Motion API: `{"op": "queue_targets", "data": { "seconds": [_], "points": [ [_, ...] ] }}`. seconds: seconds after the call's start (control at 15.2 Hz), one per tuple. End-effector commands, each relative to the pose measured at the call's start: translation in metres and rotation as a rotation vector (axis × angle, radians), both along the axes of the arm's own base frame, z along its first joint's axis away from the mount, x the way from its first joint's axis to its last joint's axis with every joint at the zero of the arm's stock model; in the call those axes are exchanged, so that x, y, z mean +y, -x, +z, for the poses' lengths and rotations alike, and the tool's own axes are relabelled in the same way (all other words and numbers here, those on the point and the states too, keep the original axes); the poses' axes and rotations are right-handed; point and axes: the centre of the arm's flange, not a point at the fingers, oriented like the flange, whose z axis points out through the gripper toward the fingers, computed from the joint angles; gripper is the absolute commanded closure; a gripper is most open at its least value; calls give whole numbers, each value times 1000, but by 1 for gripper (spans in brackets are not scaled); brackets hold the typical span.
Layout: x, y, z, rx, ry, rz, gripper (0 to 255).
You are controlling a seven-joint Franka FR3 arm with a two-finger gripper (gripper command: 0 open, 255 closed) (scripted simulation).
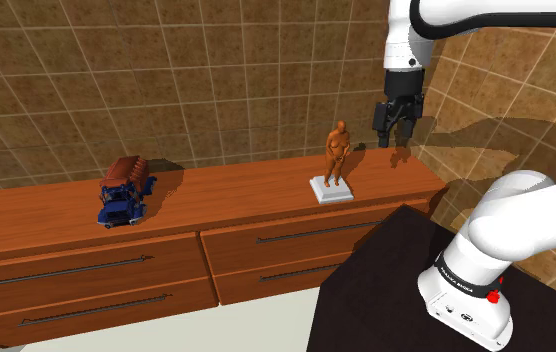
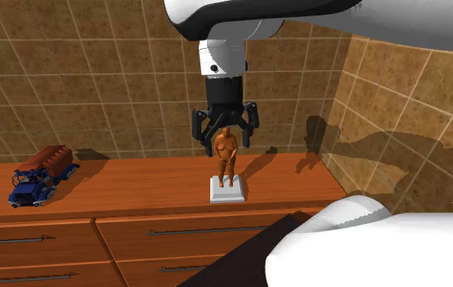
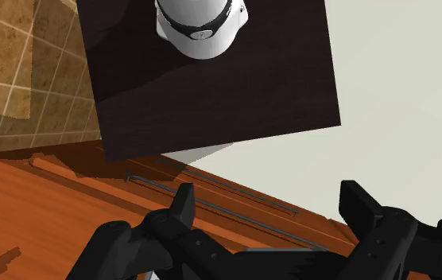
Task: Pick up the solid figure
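Figure [image 1: 337,155], orange-brown, stands upright on its white base [image 1: 332,191] on the wooden worktop [image 1: 236,195]; long axis vertical. My fingers [image 2: 201,129] are spread wide, holding nothing, at about the height of the figure's head. The second exterior view shows them flanking the head. The shoulder view shows them beside it, on the wall-corner side. I judge them not yet around the figure. The true gap is hard to make out. A blue toy truck [image 1: 121,200] lies well apart from the figure.
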Motion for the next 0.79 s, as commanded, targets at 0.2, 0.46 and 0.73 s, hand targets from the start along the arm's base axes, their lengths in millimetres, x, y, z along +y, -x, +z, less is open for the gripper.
{"op": "queue_targets", "data": {
  "seconds": [0.2, 0.46, 0.73],
  "points": [
    [-21, -30, -10, -13, -3, -1, 0],
    [-50, -71, -23, -30, -8, -2, 0],
    [-78, -111, -35, -48, -12, -3, 0]
  ]
}}
